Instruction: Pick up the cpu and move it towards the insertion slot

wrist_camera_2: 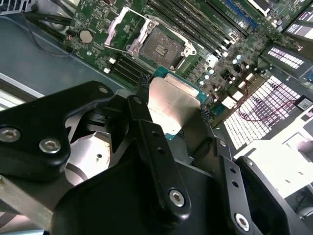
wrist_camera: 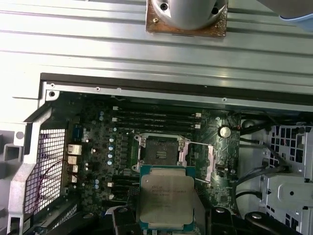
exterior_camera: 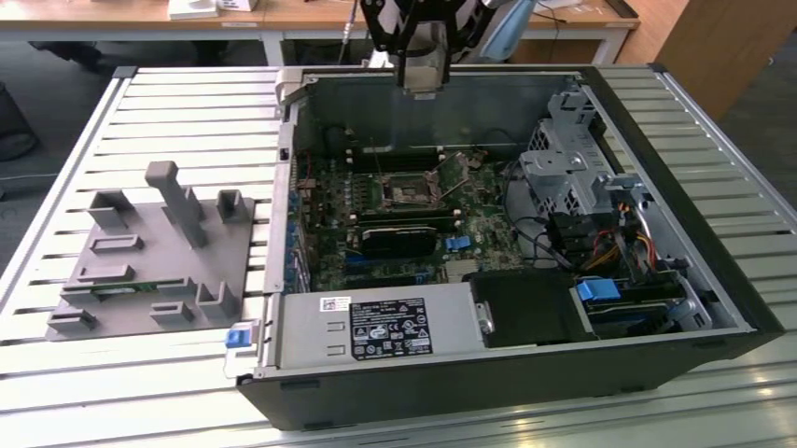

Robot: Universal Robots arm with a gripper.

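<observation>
My hand [wrist_camera_2: 171, 115] is closed on the cpu [wrist_camera_2: 172, 105], its black matte fingers [wrist_camera_2: 146, 132] pinching two opposite edges of the chip. The fingers are flat, bolted bars with round screw heads; beyond them the cpu sticks out, a small square with a dull silvery metal lid on a thin green board rim. In the first wrist view the cpu [wrist_camera: 166, 198] looks brushed and slightly scuffed, with faint print on its lid that I leave unread.

I hold it in the air above the motherboard [wrist_camera: 98, 147], just short of the open socket [wrist_camera: 161, 149], a square recess framed by a shiny steel bracket with its load plate swung aside. The socket [wrist_camera_2: 161, 46] shows a dark, finely grained pin field. Long black memory slots run beside it.

In the exterior view my hand [exterior_camera: 420, 65] hangs over the far wall of the open computer case [exterior_camera: 697, 308], a black metal box lying on its side. Outside the case, toward the exterior view's left, a grey plastic fixture [exterior_camera: 156, 252] with upright blocks rests on the ribbed aluminium bench [exterior_camera: 187, 112].
</observation>
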